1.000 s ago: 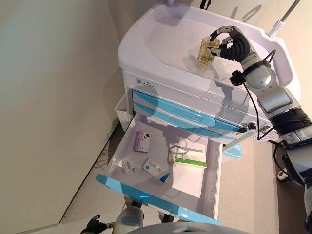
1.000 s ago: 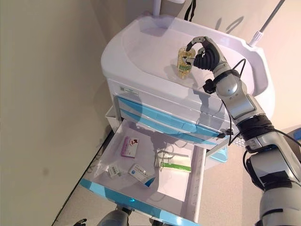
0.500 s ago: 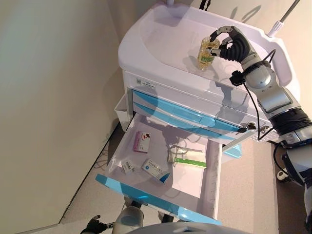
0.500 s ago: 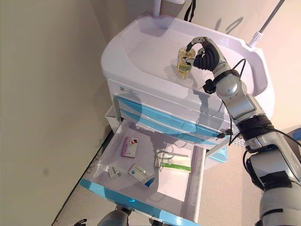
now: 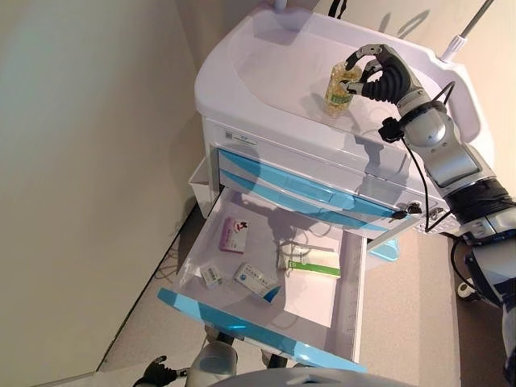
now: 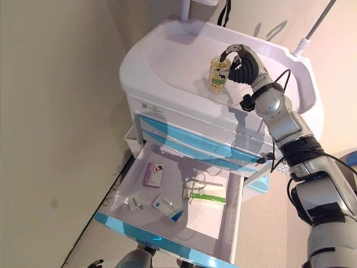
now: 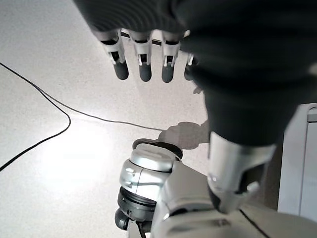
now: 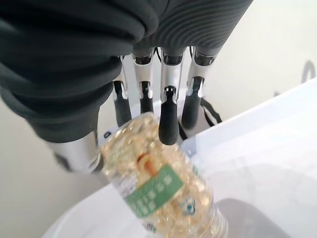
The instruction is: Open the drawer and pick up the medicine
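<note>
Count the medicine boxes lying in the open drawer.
4. A pink box at the back left, a small white box at the front left, a blue-striped box beside it, and a green-striped box in the middle. None looks hidden.

Silver-grey jointed arms end in a dark ribbed cover over each hand (image 5: 385, 76); silver fingers (image 8: 168, 116) carry dark tips.
</note>
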You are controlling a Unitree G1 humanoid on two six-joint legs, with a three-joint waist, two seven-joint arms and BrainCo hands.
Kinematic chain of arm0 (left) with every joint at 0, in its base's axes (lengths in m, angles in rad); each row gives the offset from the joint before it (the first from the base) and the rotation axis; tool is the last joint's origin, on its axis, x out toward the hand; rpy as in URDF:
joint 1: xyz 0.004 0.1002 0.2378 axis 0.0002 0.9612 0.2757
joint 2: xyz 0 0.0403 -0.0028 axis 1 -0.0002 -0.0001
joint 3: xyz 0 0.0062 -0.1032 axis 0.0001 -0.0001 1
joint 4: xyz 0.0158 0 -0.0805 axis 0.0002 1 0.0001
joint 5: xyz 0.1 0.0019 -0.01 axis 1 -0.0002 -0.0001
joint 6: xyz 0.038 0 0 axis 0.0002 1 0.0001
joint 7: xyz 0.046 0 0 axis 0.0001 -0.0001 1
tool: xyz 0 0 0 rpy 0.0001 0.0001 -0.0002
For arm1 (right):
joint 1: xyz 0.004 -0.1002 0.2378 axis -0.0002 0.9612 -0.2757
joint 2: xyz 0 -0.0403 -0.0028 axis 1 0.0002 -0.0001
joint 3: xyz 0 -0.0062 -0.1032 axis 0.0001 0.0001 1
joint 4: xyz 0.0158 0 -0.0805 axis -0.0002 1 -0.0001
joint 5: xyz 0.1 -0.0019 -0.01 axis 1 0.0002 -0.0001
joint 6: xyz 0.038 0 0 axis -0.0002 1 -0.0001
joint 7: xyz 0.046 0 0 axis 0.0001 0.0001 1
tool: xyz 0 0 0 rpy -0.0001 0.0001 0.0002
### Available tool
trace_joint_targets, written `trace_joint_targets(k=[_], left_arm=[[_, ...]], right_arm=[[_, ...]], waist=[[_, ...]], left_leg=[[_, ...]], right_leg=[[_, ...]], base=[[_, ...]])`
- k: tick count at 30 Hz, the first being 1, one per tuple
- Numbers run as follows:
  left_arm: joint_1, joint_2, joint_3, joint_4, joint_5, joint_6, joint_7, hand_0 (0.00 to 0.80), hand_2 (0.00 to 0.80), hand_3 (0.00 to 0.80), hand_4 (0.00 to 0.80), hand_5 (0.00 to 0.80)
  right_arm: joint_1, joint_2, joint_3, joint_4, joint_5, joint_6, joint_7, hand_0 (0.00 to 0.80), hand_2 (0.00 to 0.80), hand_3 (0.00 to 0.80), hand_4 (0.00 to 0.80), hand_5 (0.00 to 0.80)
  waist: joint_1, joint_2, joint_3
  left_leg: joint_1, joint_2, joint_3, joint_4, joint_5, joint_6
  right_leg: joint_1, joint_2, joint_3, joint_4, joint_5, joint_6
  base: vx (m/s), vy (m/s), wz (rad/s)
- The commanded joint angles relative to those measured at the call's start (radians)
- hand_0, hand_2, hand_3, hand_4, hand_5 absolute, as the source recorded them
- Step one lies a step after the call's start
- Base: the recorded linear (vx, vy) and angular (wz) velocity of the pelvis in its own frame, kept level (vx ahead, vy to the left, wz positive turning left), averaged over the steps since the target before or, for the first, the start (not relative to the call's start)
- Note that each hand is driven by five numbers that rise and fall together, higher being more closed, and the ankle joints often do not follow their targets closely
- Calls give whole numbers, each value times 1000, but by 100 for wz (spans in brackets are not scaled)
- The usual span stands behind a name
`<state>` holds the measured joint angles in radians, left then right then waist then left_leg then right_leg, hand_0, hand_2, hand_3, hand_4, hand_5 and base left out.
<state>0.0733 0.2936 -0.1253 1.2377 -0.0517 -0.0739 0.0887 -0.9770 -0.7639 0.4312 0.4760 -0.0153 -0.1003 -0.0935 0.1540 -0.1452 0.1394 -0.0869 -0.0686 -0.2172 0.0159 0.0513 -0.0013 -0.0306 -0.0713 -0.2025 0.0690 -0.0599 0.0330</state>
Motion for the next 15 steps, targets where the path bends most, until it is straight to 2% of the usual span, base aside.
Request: trace_joint_targets(k=[1,15], left_arm=[[7,18,13,29,46,-11,10,0,0,0,0,0],[8,15,12,31,49,-13,13,0,0,0,0,0]], right_arm=[[-5,3,-39,-52,-34,-1,-31,0,0,0,0,0],[31,26,-66,-51,-57,0,-48,0,0,0,0,0]], waist=[[-4,-1,-45],[-7,5,-48]], left_leg=[[3,-46,24,-19,-24,34],[10,-49,24,-18,-29,39]], right_leg=[[-87,-49,11,53,96,77],[-88,-53,14,61,93,78]], base=[[1,4,-5],[0,1,-1]])
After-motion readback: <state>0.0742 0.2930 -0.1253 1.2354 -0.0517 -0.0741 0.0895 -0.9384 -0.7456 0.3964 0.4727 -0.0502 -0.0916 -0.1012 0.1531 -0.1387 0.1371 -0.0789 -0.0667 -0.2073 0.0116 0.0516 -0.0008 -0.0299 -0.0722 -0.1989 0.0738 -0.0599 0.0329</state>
